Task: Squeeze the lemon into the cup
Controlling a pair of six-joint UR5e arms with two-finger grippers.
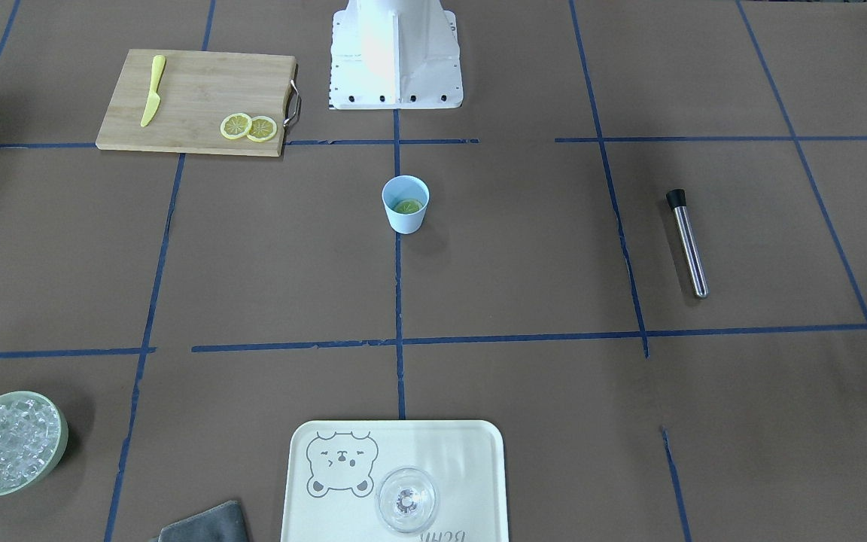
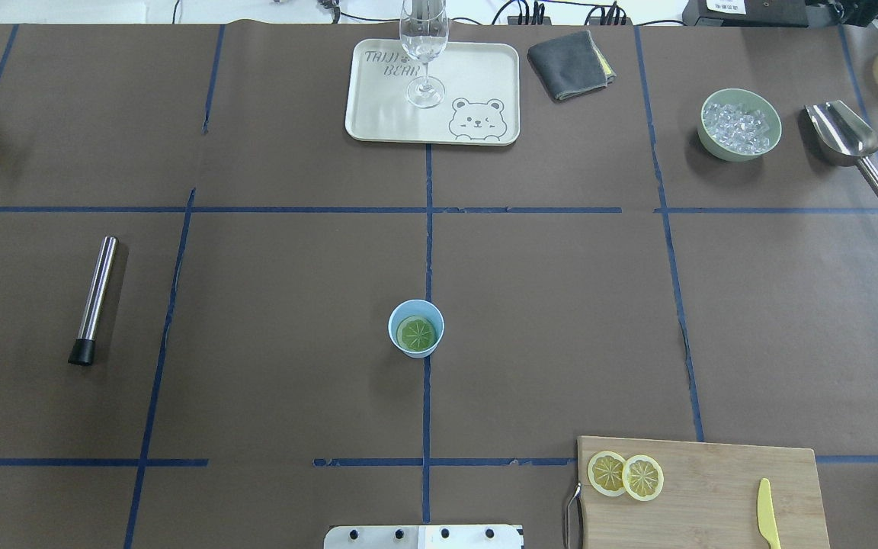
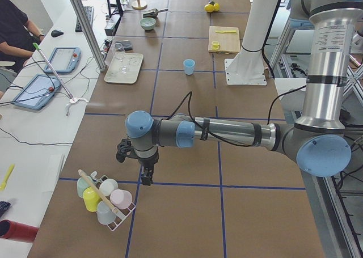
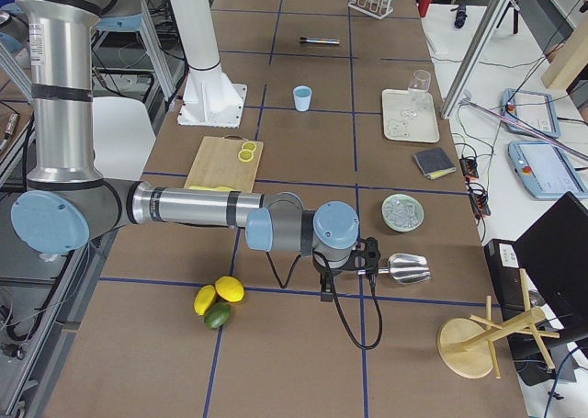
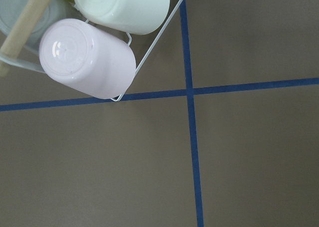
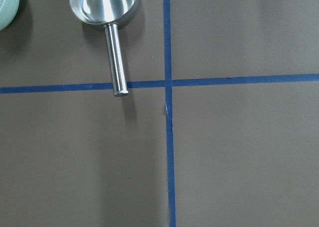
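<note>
At the centre of the table (image 2: pixel 271 366), you will find the cup (image 2: pixel 416 329) upright with the lemon (image 2: pixel 417 333) slice flat inside it, two more slices (image 2: pixel 608 473) on the cutting board (image 2: pixel 713 488) at the near right, and the left pincer (image 3: pixel 146 176) and right pincer (image 4: pixel 323 289) over opposite table ends, open or closed you cannot tell.

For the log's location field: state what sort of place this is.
Probably a robotics lab bench staged for drink-making: blue tape grid on the table, left arm, control tablets beside it, lemon slices on a cutting board.
</note>
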